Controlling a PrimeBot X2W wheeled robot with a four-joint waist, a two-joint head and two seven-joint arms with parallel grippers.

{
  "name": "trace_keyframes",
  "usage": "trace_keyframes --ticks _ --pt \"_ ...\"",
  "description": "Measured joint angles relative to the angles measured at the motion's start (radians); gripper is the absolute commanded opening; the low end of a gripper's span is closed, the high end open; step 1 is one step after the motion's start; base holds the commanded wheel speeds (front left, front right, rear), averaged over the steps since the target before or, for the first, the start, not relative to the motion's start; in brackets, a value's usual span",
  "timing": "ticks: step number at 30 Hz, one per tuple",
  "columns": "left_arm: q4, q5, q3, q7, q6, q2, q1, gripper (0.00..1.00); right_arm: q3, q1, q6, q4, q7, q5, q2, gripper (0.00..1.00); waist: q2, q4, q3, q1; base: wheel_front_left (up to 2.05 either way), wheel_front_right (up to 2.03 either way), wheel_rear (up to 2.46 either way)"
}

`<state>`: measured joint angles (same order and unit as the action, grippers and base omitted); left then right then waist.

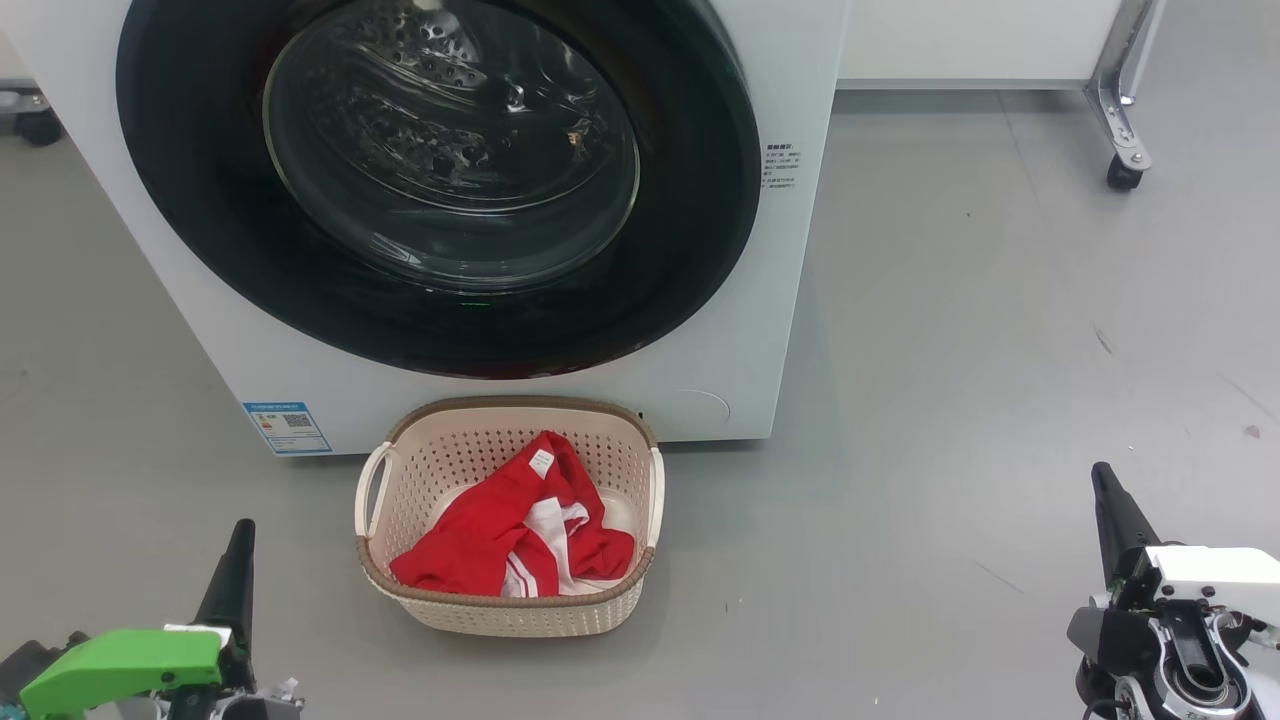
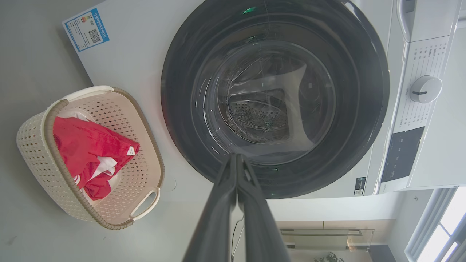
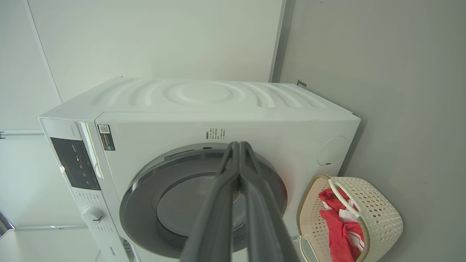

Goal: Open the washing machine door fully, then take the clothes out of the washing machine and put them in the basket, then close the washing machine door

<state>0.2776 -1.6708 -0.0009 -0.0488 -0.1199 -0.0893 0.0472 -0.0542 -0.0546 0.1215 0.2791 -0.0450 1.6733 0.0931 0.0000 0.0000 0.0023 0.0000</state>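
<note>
Your clothes (image 1: 510, 545) are lying in the basket (image 1: 520, 404), which is sitting against the washing machine (image 1: 700, 380), under the closed washing machine door (image 1: 190, 210). The left gripper (image 1: 243, 527) is hanging clenched and empty near the basket's left. The right gripper (image 1: 1102, 472), likewise clenched and empty, is hanging well apart on the right.

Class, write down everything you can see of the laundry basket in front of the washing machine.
The basket is a small rounded-rectangular tub of cream plastic, its walls pierced with rows of small holes. A brown woven-look band runs round the rim, and a pale loop handle sits on each of two opposite sides. It stands upright on the grey floor, close before the foot of the washing machine; whether they touch cannot be told. The red and white clothes lie inside it.
</note>
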Motion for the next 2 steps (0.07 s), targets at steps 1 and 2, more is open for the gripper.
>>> trace_keyframes --ticks 1,2 --pt "0.000 0.000 0.000 0.000 0.000 0.000 0.000 0.00 0.000 0.000 0.000 0.000 0.000 0.000 0.000 0.00 0.0000 0.000 0.000 0.0000 0.00 0.00 0.00" --pt "0.000 0.000 0.000 0.000 0.000 0.000 0.000 0.00 0.000 0.000 0.000 0.000 0.000 0.000 0.000 0.00 0.0000 0.000 0.000 0.0000 0.00 0.00 0.00"
